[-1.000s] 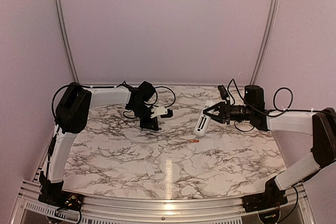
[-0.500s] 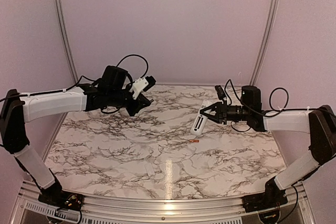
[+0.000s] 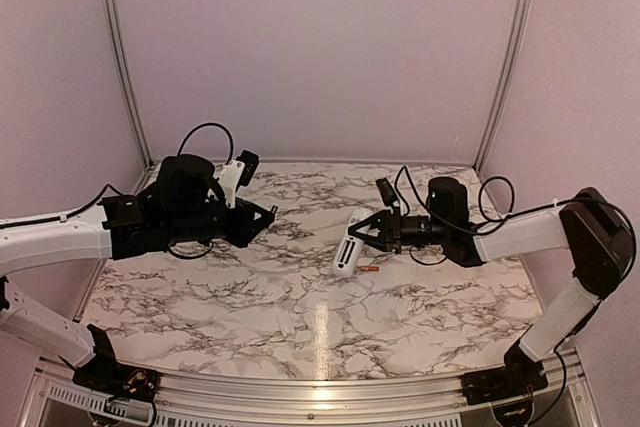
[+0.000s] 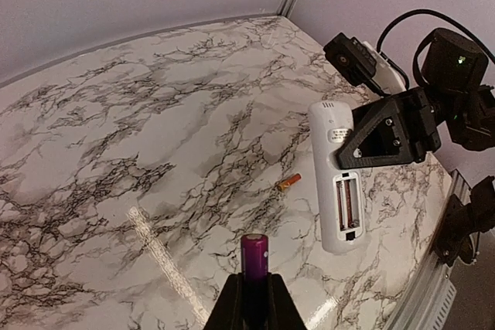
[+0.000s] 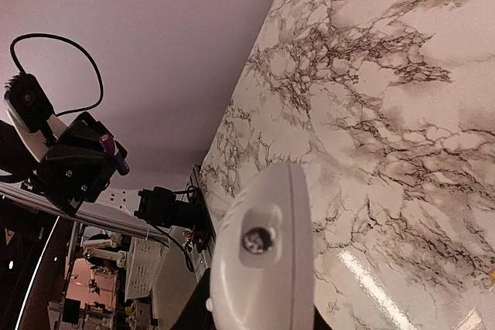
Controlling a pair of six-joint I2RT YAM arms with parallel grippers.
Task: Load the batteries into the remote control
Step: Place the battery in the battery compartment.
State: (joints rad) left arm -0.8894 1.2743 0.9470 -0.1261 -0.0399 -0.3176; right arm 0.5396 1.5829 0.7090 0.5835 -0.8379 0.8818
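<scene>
The right arm has swung inward since half a sec ago. The left gripper (image 3: 266,219) rose up from the table and now points right. The right gripper (image 3: 372,233) carried the small white oblong plastic remote control (image 3: 347,248) leftward, toward the middle of the marble-pattern table (image 3: 200,297).

Left jaws are narrow, pinched on the dark slim cylinder battery (image 4: 254,255), which sticks out past the fingertips. Right jaws are clamped across the remote's upper half; the remote is tilted and seems lifted off the table. Its back faces the left arm, w/ the open battery bay (image 4: 348,202) near the lower end, slots running along the remote's long axis.

Key relation: the bay lies ahead & right of the held battery, well apart. Battery axis looks roughly in line w/ the slots in the left wrist view, so prob. more approach than re-orienting.

The orange slim cylinder battery (image 3: 372,270) lies on the table just beside the remote's lower end, not yet loaded. A small plain white flat piece (image 3: 285,324) sits nearer the front edge.
</scene>
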